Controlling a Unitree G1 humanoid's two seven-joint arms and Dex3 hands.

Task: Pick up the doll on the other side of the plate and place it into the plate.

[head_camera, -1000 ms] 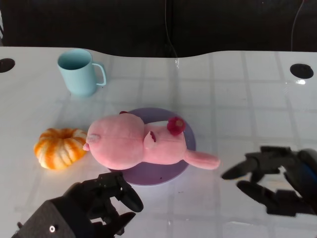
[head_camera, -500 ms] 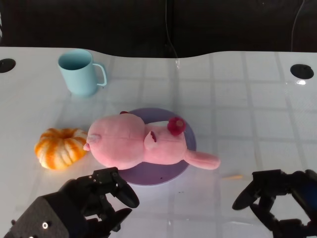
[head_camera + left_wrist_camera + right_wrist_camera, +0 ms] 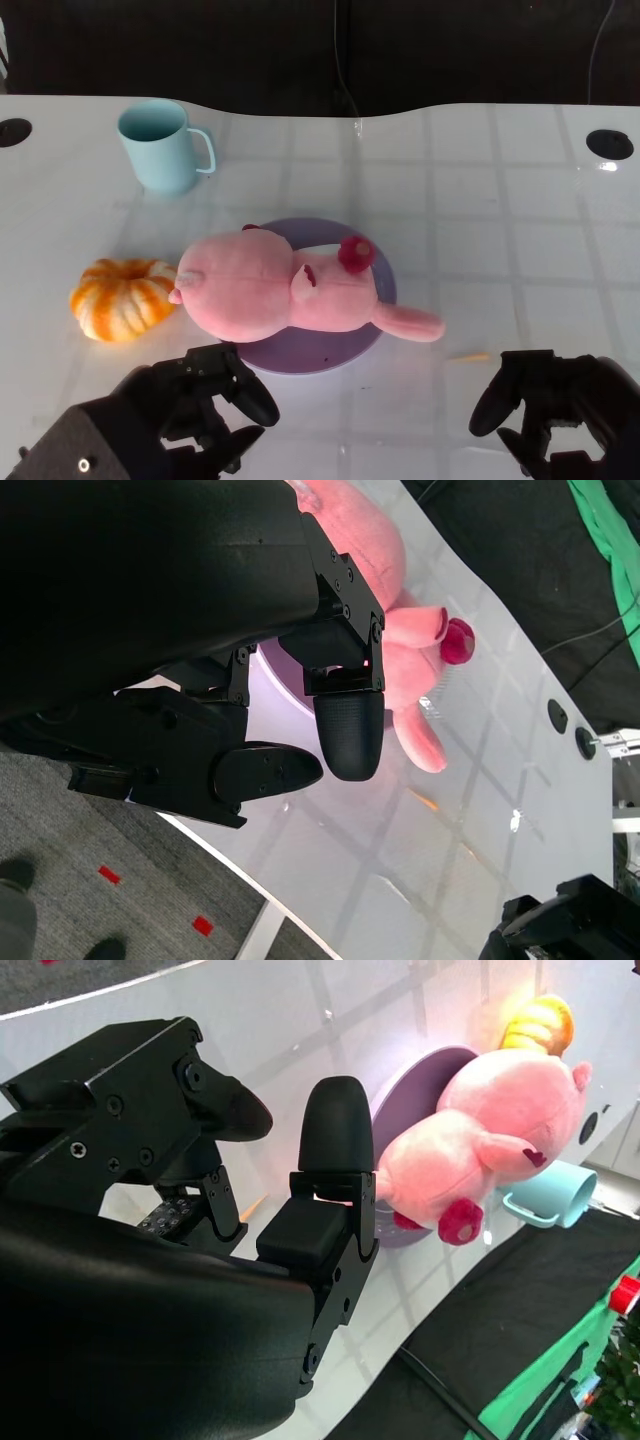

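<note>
Black fingers of the left hand [image 3: 195,405] curl loosely at the near edge of the white table [image 3: 500,200], apart from one another and grasping nothing; the left wrist view shows the same, with bare tabletop past the fingertips. At the near right, the right hand [image 3: 555,415] sits low by the edge, its fingers bent but spread and empty. A small pale sliver [image 3: 468,356], too small to identify, lies on the table just beyond the right hand.

Farther in, the pink plush doll [image 3: 290,290] lies on its side across the purple plate [image 3: 335,350]; its body covers most of the plate, its head overhangs the plate's left rim and one limb reaches past the right rim onto the table. A dark red round piece [image 3: 354,252] sits on the doll's upper side. Just left of the doll's head rests an orange-and-white pumpkin [image 3: 120,297]. Well beyond, toward the far left, a light teal mug [image 3: 158,145] stands upright, handle to the right.
</note>
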